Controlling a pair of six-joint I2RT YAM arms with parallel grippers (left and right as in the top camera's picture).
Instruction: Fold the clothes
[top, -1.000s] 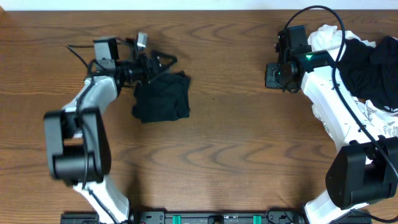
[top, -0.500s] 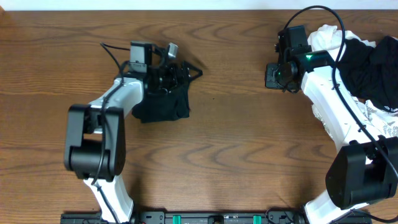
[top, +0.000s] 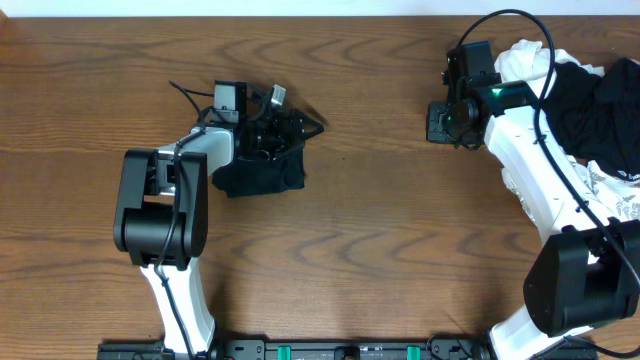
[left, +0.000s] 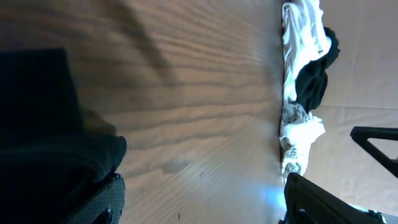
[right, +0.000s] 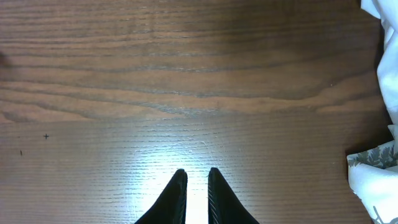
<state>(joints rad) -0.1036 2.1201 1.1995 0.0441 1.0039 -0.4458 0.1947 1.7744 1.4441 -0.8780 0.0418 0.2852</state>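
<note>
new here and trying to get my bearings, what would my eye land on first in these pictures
A dark garment lies bunched left of centre on the wooden table, with the left gripper open over its top edge. At the right edge sits a heap of black and white clothes. The right gripper hangs over bare wood beside it, its fingers close together.

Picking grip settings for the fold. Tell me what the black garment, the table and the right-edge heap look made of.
Black garment: soft matte cloth, possibly cotton knit; it slumps in limp folds. Table: wood or wood-look laminate, semi-gloss; grain lines and glare show. Heap: crumpled black and white cloth; fibre unclear.
</note>
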